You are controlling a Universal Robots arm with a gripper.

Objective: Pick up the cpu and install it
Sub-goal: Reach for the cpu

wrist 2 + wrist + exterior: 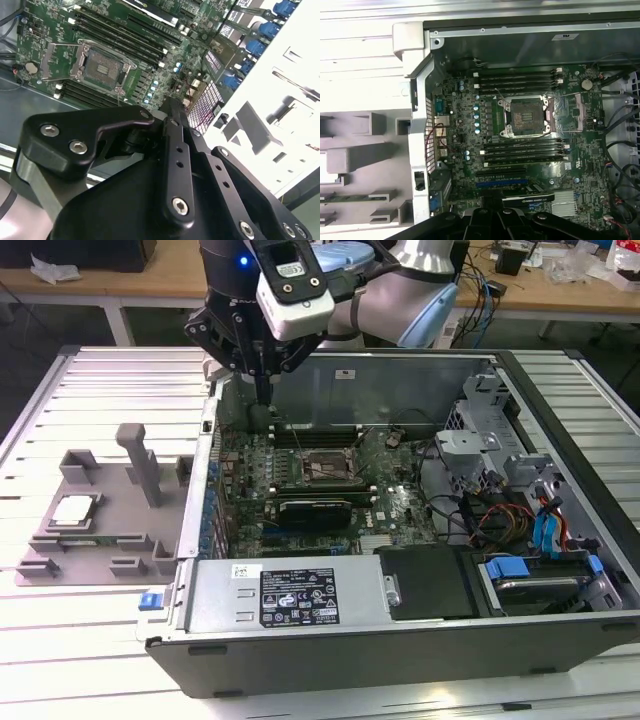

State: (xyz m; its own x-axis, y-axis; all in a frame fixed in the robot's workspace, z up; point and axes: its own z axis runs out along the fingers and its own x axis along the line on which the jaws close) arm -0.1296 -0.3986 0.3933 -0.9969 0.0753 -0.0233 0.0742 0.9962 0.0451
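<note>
Currently, the cpu [75,510] is seen lying flat, pale metal top upward, in a recess of the grey plastic fixture [110,540]. The fixture rests on the slatted surface [100,380] just beside the open computer case [400,390], on the exterior view's left. The gripper [263,395] is poised well apart from the chip, over the rear corner of the case on the fixture's side, above the motherboard [400,505]. Its fingers [174,135] appear to be drawn together with nothing between them, though the tips are partly masked by the gripper's own body, so this is offered with some caution. Nothing is carried. The cpu socket [526,116] is shown in both wrist views with its bed bare and its metal bracket seemingly swung aside, so the chip is judged not yet picked up or installed. The cpu is judged to be light, thin and stiff, with a smooth metal top that could slip under a careless pinch. Its underside is likely delicate. It would best be taken by two opposite edges with modest force, kept level, and never pressed on its face. How freely those edges can be reached past the recess walls cannot be told.
</note>
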